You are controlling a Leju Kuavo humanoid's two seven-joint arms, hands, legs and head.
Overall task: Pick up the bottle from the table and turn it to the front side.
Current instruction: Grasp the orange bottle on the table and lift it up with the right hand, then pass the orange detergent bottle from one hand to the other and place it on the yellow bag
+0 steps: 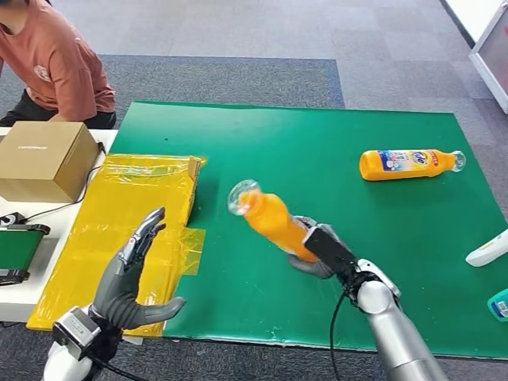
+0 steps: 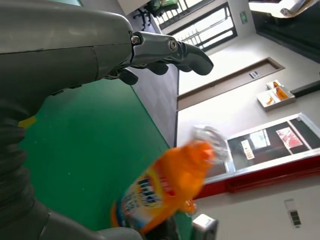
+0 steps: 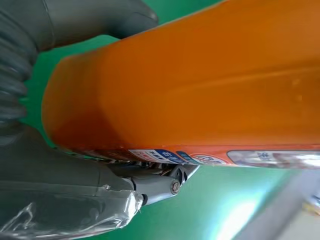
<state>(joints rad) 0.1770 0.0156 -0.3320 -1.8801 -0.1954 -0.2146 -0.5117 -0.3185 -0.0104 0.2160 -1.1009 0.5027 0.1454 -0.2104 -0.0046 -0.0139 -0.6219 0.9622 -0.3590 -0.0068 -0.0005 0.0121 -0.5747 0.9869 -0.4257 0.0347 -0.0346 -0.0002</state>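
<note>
My right hand (image 1: 314, 252) holds an orange bottle (image 1: 272, 220) lifted above the green mat (image 1: 336, 143), tilted with its clear cap (image 1: 242, 196) pointing up and to the left. In the right wrist view the orange bottle (image 3: 196, 85) lies across my palm, its label edge against the fingers (image 3: 158, 182). The left wrist view catches the same bottle (image 2: 166, 187), blurred, label facing that camera. My left hand (image 1: 128, 274) hovers over the yellow plastic sheet, fingers spread and holding nothing. A second orange bottle (image 1: 407, 163) lies flat at the mat's far right.
A yellow plastic sheet (image 1: 120, 230) covers the table's left part. A cardboard box (image 1: 44, 159) stands at the far left, with a person in a salmon shirt (image 1: 54, 63) behind it. A white object (image 1: 488, 248) and a teal item (image 1: 498, 305) lie at the right edge.
</note>
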